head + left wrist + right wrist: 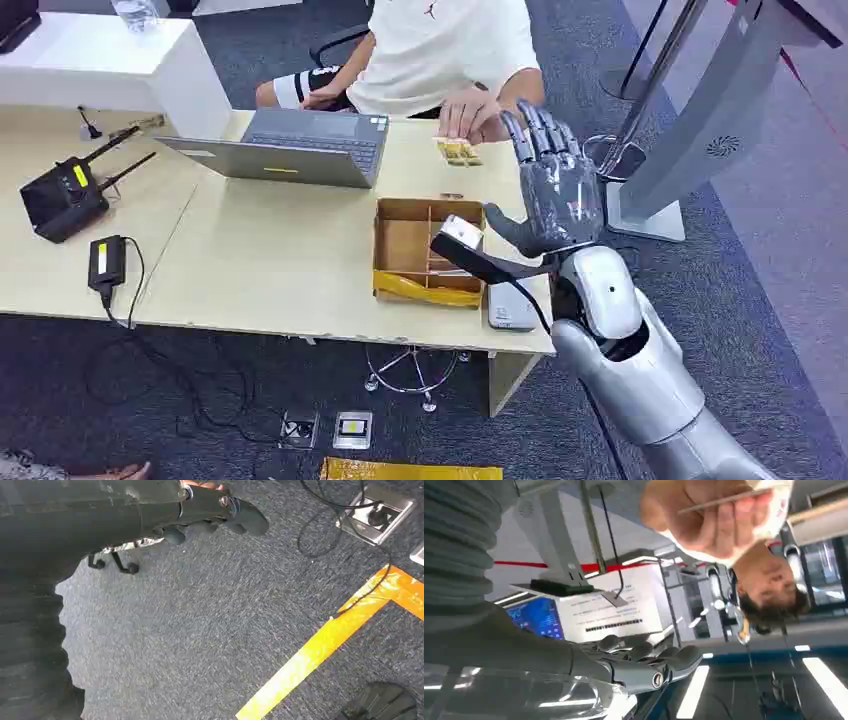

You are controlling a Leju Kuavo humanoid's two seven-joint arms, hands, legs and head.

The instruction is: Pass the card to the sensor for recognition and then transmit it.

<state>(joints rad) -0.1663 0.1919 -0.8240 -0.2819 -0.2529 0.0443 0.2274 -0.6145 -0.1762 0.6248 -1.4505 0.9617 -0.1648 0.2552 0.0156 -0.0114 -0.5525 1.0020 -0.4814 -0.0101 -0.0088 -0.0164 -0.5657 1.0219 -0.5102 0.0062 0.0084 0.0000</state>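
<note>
A person's hand [470,112] at the table's far side holds a yellowish card [458,152] just above the tabletop. In the right wrist view the card [724,500] shows edge-on in that person's fingers [709,522]. My right hand [555,190] is raised to the right of the card, fingers spread and pointing up, holding nothing and apart from the card; its fingers [644,662] are empty there too. A grey flat sensor [510,306] lies at the table's near edge beside the box. My left hand [210,515] hangs over the carpet, empty.
A cardboard box with compartments [392,285] sits below my right hand. A grey laptop [300,150] stands to its left, a black radio unit [62,198] and charger [105,260] farther left. A grey kiosk stand [690,140] rises at the right. Yellow floor tape [320,645] crosses the carpet.
</note>
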